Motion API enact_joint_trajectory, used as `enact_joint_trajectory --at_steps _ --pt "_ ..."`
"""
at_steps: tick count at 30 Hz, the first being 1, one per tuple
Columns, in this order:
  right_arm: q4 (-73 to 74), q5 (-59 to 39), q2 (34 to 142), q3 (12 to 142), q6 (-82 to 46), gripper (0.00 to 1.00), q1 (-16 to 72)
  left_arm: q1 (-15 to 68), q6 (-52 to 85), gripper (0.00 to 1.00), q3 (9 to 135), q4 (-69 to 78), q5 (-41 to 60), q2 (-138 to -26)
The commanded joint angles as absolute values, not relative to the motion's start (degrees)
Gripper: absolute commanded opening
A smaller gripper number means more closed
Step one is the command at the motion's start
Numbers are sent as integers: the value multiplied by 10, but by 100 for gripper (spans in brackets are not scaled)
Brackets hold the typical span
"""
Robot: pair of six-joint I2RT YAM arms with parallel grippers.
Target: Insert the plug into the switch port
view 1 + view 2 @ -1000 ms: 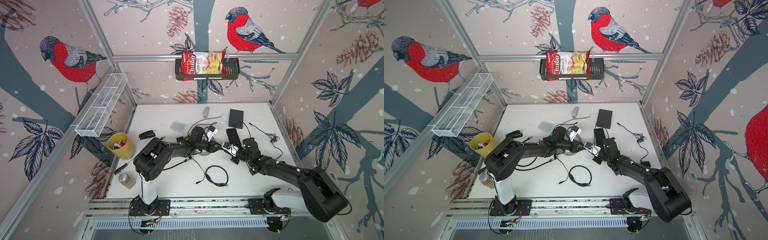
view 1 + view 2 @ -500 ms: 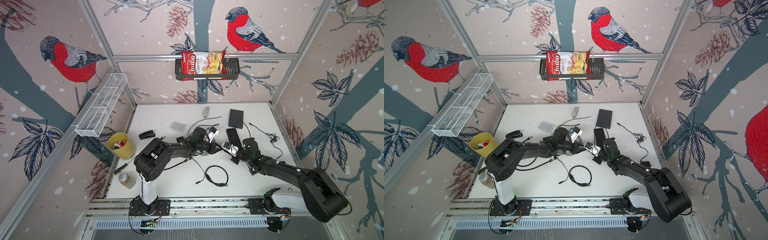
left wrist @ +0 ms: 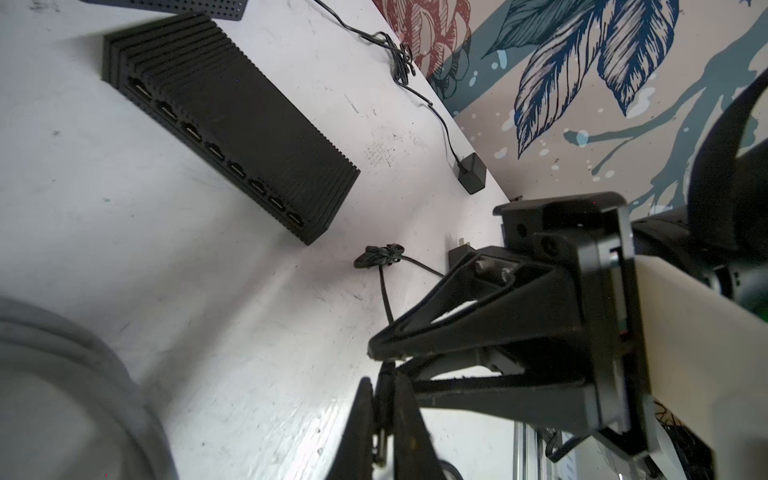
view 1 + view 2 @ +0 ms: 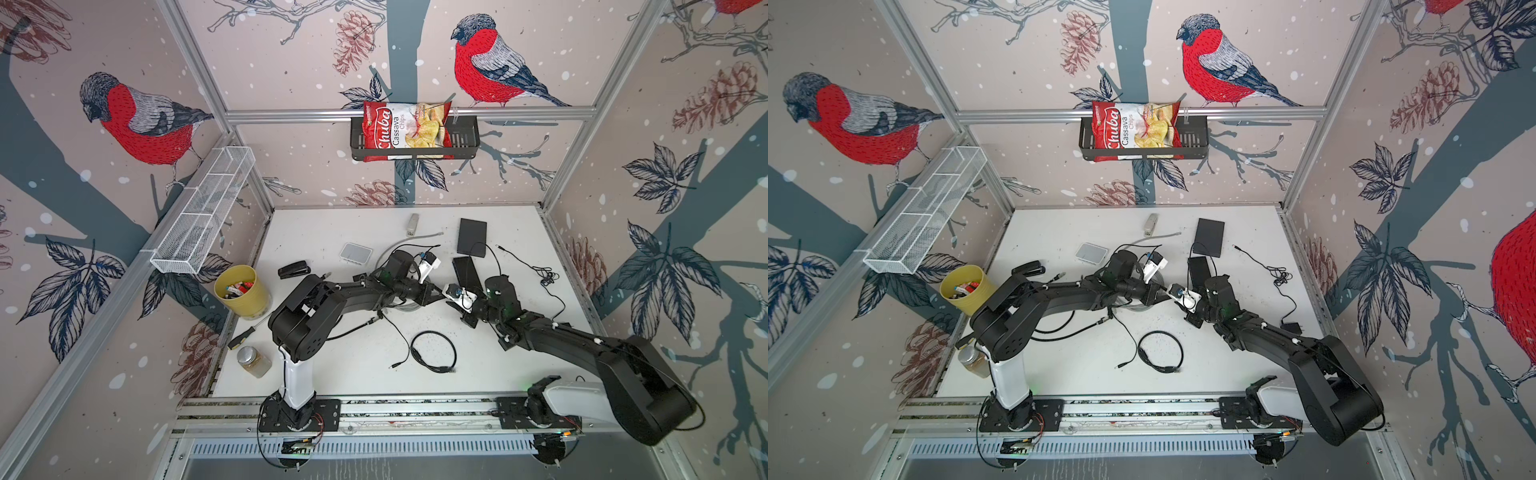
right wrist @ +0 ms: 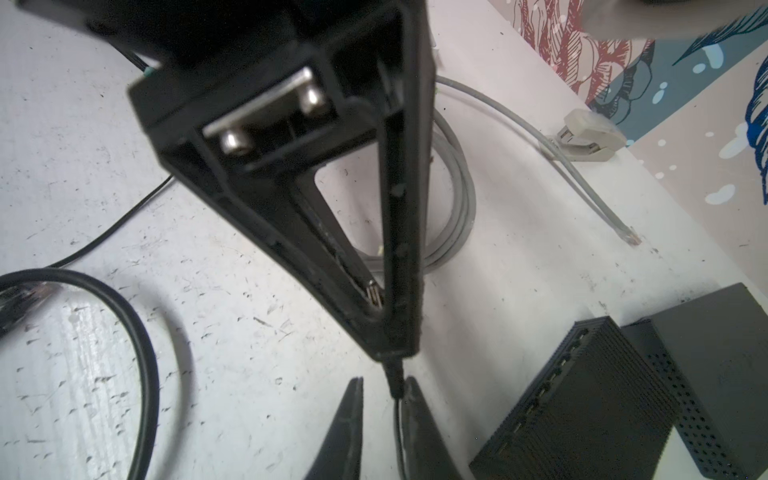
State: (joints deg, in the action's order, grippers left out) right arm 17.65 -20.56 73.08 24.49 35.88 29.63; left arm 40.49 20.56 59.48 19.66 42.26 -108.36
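switch (image 3: 249, 124) flat on table (image 3: 124, 257), ports empty | left gripper (image 3: 384, 388) clamped shut on plug (image 5: 375, 297) above table, near switch | right gripper (image 5: 384, 388) narrowly parted round cable (image 5: 395, 384) | step: likely handover | next: right closes on cable, left lets go of plug

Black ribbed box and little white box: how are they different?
The black box is long, dark and ribbed; the white box is squarish, pale and smooth. The black box shows a row of ports along one side; the white box shows none. Both lie flat on the table.
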Motion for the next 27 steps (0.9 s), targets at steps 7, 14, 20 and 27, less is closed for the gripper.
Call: enact_joint_trajectory --at_steps 7,14,20,27 --pt "169 -220 725 253 373 10 302 401 172 9 609 161 444 -1090" --pt "173 -212 740 254 372 13 302 400 168 9 609 158 454 -1086" --pt "178 -208 745 255 372 11 302 399 163 9 607 155 461 -1085" --pt "181 -209 740 253 373 6 302 399 163 9 608 156 470 -1089"
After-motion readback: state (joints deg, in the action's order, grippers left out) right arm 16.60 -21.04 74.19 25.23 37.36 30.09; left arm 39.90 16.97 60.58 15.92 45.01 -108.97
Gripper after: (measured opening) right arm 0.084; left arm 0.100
